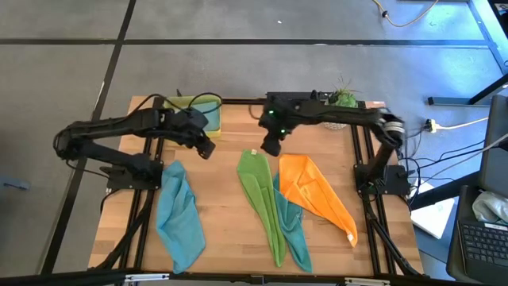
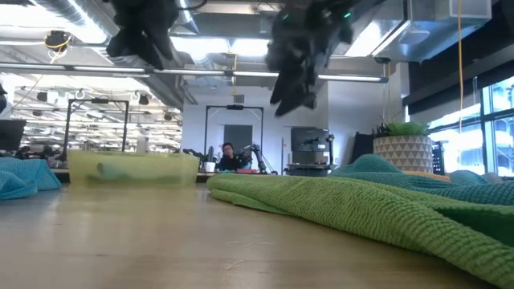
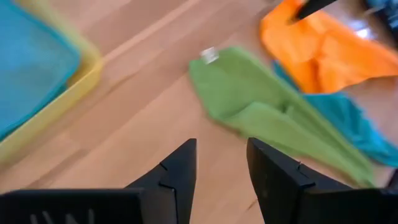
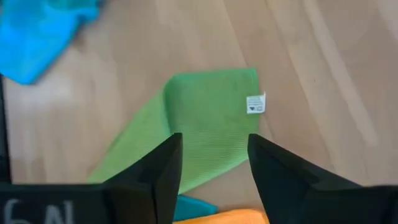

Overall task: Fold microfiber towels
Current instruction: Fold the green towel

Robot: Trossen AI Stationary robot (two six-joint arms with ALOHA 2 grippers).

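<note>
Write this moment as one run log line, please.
phase: reaching | right gripper: open, above lime green towel | left gripper: open, empty, above bare table | folded: one blue towel, in the tray

A yellow-green tray [image 1: 213,121] sits at the table's [image 1: 230,230] far edge (potted plant [image 1: 343,98] well apart).

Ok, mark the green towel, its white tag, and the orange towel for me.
green towel [image 1: 255,179], high view, on the upper, wider part.
white tag [image 4: 255,104], right wrist view, on the label at the towel's corner.
orange towel [image 1: 309,187], high view, on the middle of the cloth.
</note>
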